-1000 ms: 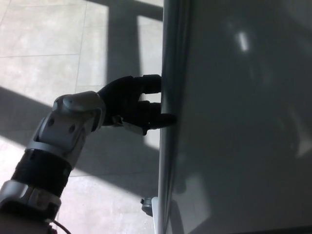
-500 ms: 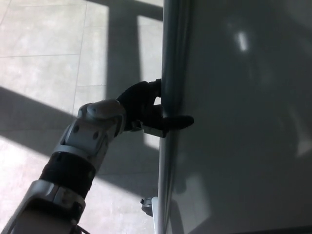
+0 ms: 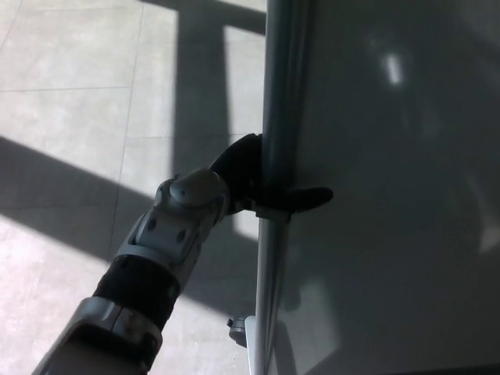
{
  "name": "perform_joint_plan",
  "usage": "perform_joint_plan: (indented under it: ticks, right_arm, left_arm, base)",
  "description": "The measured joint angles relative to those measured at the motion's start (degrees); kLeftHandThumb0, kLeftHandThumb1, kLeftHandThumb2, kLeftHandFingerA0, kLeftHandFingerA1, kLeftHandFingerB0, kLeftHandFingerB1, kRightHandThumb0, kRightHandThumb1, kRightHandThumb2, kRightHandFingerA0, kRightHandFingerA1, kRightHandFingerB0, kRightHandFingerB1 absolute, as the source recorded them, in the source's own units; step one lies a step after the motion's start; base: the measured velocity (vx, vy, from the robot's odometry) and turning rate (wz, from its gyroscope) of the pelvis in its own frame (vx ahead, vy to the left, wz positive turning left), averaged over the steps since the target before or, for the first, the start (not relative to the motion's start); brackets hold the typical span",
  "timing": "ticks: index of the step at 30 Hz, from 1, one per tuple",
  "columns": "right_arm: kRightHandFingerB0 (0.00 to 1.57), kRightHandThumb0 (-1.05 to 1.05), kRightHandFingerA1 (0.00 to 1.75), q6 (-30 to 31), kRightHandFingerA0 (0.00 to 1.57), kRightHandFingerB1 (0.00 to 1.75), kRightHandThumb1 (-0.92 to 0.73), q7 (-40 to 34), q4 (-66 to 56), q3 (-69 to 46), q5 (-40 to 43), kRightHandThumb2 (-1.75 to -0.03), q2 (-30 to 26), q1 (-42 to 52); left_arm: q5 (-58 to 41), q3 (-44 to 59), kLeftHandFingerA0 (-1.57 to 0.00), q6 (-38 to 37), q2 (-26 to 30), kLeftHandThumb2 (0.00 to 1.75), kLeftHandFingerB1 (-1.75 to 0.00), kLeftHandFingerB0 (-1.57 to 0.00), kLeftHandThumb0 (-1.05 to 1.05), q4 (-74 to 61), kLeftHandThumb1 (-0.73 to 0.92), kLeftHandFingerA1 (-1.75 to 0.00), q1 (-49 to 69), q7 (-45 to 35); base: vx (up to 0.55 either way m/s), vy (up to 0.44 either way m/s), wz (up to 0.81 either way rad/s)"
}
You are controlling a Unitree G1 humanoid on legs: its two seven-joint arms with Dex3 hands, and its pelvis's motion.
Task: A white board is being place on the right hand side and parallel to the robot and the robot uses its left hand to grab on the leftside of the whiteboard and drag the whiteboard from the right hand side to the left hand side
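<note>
The whiteboard [image 3: 398, 187] fills the right half of the head view, its grey metal left edge [image 3: 277, 94] running top to bottom. My left hand [image 3: 254, 180] is wrapped around that edge about halfway up. The black thumb [image 3: 308, 199] lies across the board's front face, and the other fingers go behind the frame, out of sight. The silver and black forearm [image 3: 156, 258] comes up from the lower left. My right hand does not show.
Pale tiled floor [image 3: 78, 101] with sharp bands of sunlight and shadow lies to the left of the board. A caster of the board's stand [image 3: 237, 330] shows at the bottom beside the frame.
My left hand has moved right and closed around the board's left edge, the thumb sliding further onto the front face. The board's edge has shifted slightly right in the picture.
</note>
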Motion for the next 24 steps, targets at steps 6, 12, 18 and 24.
perform_joint_plan:
  ticks: [6,12,18,24]
  right_arm:
    - [0.16,-0.57,0.96,0.2,0.76,0.66,-0.76,-0.2,-1.2,0.6,-0.2,-0.81,-0.6,-0.3]
    - [0.16,-0.54,0.93,0.4,0.72,0.62,-0.79,-0.2,-1.4,0.7,-0.2,-0.79,-0.9,-0.5]
    - [0.22,-0.55,0.93,0.7,0.76,0.63,-0.79,-0.6,-2.4,1.0,-0.5,-0.76,-1.2,-0.4]
    - [0.23,-0.54,0.91,1.9,0.77,0.63,-0.64,-0.9,-3.2,0.9,-0.5,-1.13,-1.1,-0.1]
  left_arm:
    - [0.1,1.0,-1.08,-4.2,1.3,0.77,-0.7,-1.05,-0.05,1.6,0.61,-0.87,0.5,-0.1]
    - [-0.2,2.7,-1.1,-5.0,3.1,0.68,-0.67,-1.07,-0.14,1.9,0.63,-0.87,0.5,-3.2]
    - [-0.9,4.5,-1.08,-5.0,5.8,0.61,-0.5,-0.9,-0.3,1.8,0.67,-0.61,0.6,-6.3]
    - [-2.1,5.6,-1.06,-5.0,10.0,0.59,-0.51,-0.95,-0.34,0.4,0.59,-0.64,1.9,-11.8]
  base:
    - [0.0,0.0,0.0]
    - [0.0,0.0,0.0]
    - [0.0,0.0,0.0]
    - [0.0,0.0,0.0]
